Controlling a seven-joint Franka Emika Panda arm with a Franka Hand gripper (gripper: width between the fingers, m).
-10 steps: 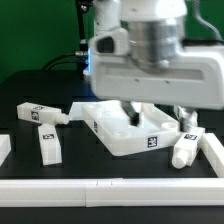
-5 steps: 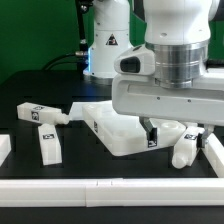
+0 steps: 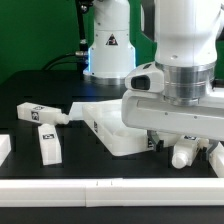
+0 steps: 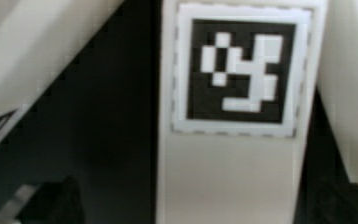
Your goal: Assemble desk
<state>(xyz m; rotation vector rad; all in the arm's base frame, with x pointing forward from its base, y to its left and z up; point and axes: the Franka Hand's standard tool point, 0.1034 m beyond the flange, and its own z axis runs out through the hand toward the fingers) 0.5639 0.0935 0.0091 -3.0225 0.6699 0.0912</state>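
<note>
Hovering above tagged white leg [image 4: 240, 170], jaws spread wide.

Probably a robotics lab: white robot arm [image 3: 185, 50], black bench [image 3: 95, 165], tag-marked legs [image 3: 40, 114].

In the exterior view the arm [image 3: 178, 95] hides one end of the desk panel [image 3: 108, 132] and part of a leg [image 3: 185, 153]. The wrist view is blurred: a tagged leg [image 4: 238, 150] runs past the picture's edges, and the fingertips [image 4: 48, 200] are dark smudges.
</note>
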